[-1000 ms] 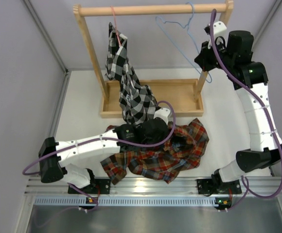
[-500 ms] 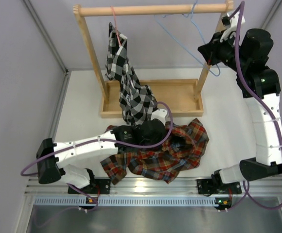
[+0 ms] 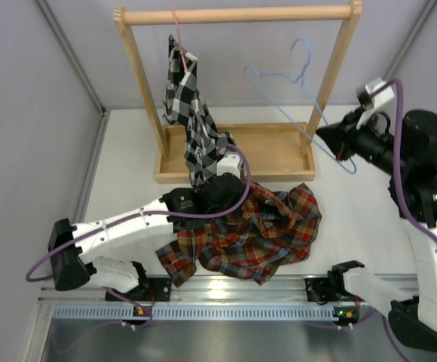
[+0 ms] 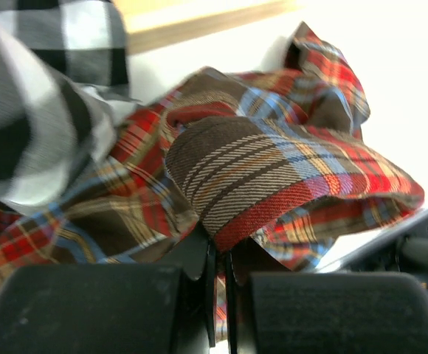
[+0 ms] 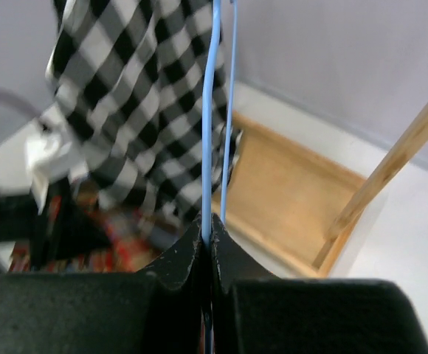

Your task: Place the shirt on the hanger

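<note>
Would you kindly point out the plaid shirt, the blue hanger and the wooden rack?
plaid shirt (image 3: 267, 234): top view, crumpled middle.
blue hanger (image 5: 211, 110): right wrist view, straight wire.
wooden rack (image 3: 233, 14): top view, top rail.

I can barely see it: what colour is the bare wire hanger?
Light blue. The hanger shows best in the top view.

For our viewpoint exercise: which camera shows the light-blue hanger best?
Top external: the hanger shows whole, triangle and hook, pinched by the right gripper. Right wrist shows only two wire strands; left wrist shows none.
</note>
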`<state>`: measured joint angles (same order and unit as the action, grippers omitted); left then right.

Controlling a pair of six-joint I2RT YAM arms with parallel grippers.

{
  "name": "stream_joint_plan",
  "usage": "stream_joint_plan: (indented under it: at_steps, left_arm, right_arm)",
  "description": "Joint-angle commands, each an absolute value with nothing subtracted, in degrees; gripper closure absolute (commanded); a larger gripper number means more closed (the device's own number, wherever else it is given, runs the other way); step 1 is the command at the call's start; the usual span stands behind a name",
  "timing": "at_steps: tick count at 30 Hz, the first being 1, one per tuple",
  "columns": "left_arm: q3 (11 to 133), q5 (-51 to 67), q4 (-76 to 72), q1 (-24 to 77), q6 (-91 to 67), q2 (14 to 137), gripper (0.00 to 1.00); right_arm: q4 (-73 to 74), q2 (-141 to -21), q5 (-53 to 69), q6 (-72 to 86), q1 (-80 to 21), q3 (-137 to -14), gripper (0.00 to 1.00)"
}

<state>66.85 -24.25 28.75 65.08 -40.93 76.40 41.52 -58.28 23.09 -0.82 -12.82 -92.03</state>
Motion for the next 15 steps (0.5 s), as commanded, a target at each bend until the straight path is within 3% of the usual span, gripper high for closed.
stream_joint_plan:
  at_steps: [1,6,15]
  left_arm:
    - [69.2,-23.0,28.1,62.2,-41.8,77.2,1.0]
    - [71.4,-20.7,28.3,58.6,-42.0,79.4,1.0]
    - [78.1,-13.0,28.3,52.5,-43.8,87.0,1.0]
  right_arm:
    - [53.4,-50.7,30.0,-6.0,-12.1,-87.5,1.0]
    - [58.7,-34.1,23.3,-3.6,-18.5,-75.6,1.0]
    - [72.3,-25.6,10.7,-0.4,-30.8,-81.5,1.0]
